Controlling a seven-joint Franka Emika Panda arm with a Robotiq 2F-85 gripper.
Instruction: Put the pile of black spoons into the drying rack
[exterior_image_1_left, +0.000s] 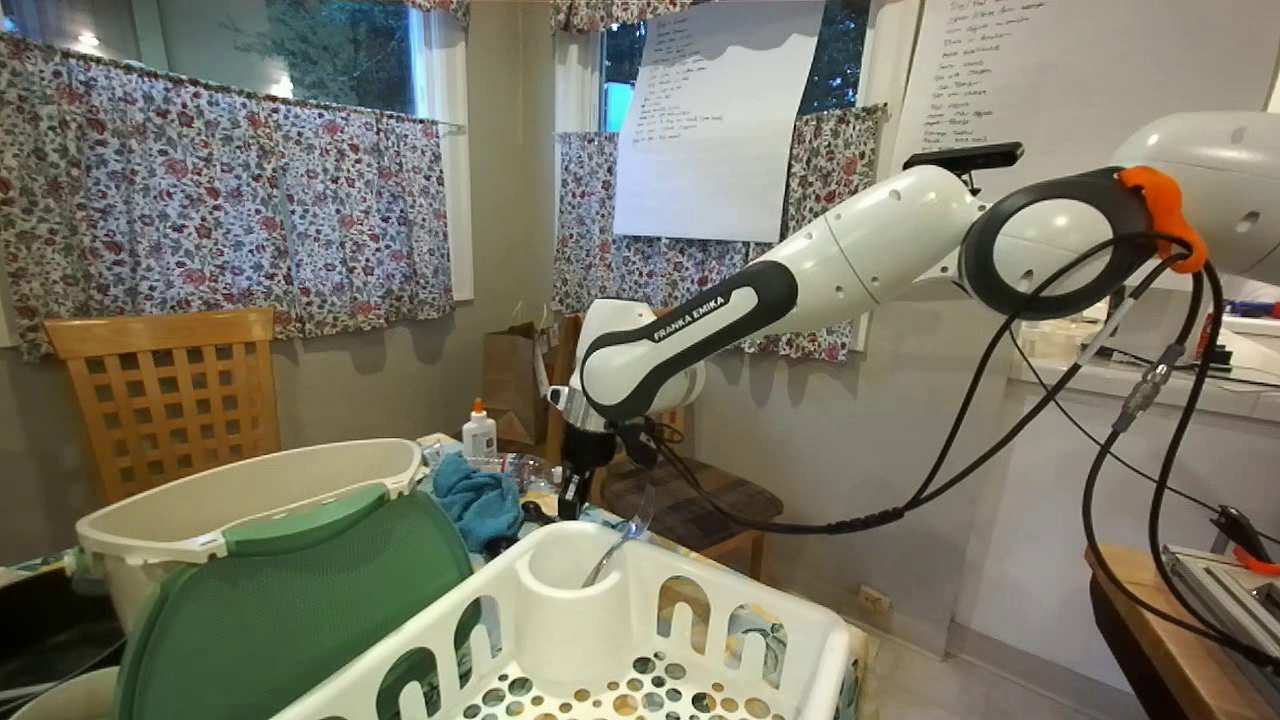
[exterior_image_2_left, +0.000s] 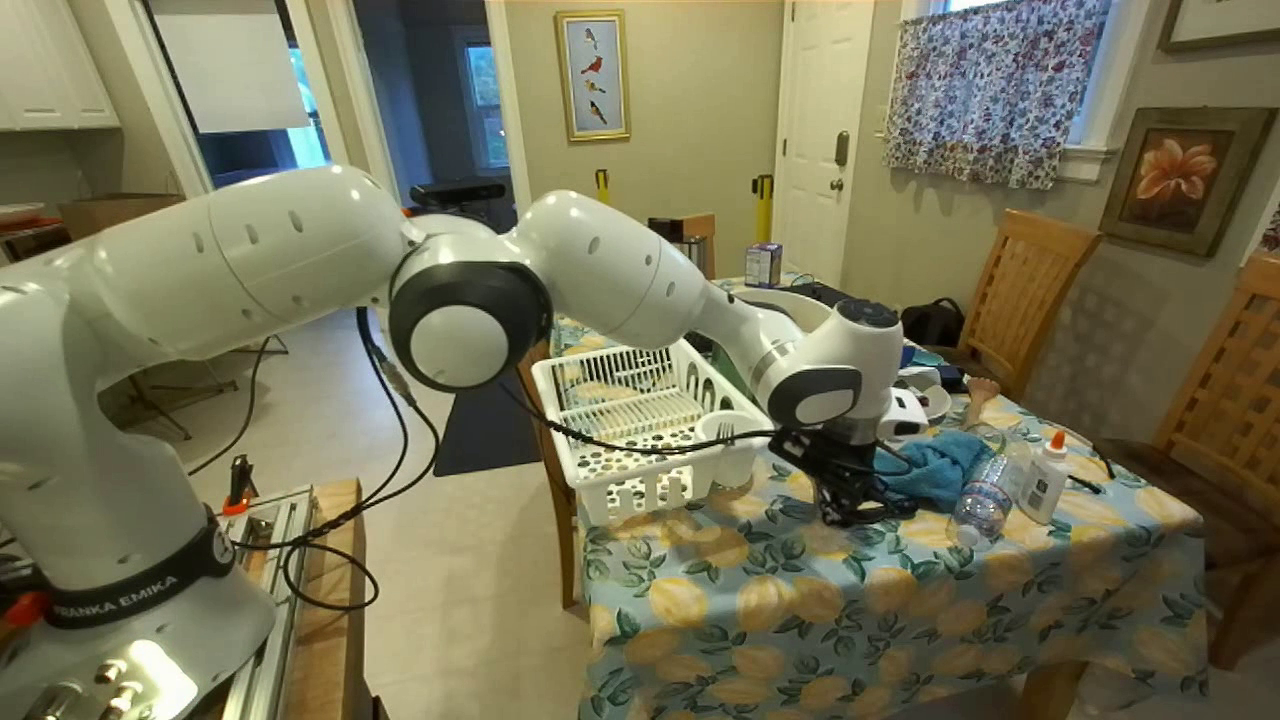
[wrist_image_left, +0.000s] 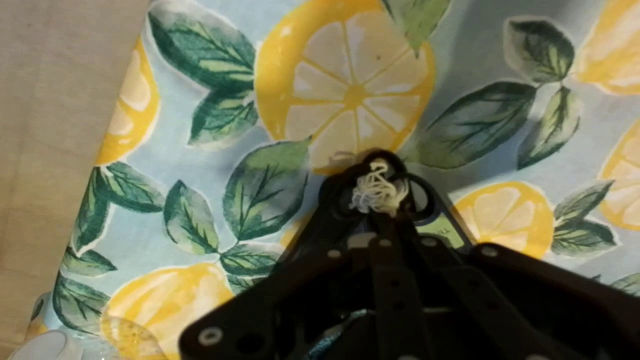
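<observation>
White drying rack (exterior_image_1_left: 572, 645), black gripper (exterior_image_1_left: 571, 508), teal cloth (exterior_image_1_left: 476, 505) — blue lemon-print tablecloth (exterior_image_2_left: 850, 600), red-flowered curtains (exterior_image_1_left: 230, 200)

In an exterior view you see 2 floral-curtained far windows (exterior_image_1_left: 330, 50) and a wooden chair (exterior_image_1_left: 168, 395) at left.

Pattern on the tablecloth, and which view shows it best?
The tablecloth has yellow lemons and green leaves on light blue; best seen in the wrist view.
</observation>
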